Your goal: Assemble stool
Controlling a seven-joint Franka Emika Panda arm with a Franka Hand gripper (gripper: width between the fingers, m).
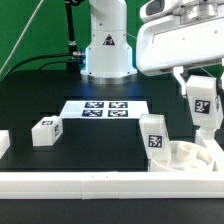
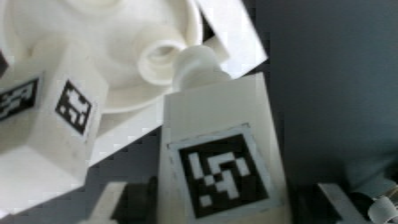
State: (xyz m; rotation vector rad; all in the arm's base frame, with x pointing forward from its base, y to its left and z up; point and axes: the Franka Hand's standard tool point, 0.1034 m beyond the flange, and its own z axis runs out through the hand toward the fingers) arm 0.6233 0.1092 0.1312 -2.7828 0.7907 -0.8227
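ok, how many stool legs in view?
3: loose leg on the table at the exterior view's left; standing leg on the seat disc; held leg in the gripper. White piece at left edge unclear.

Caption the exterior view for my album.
Gripper holds white blocky tagged leg over round white plastic seat disc, where another leg stands.

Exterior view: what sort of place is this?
Probably a robotics lab bench: a fixed robot arm, a marker board with tags on a black table, and a green curtain behind.
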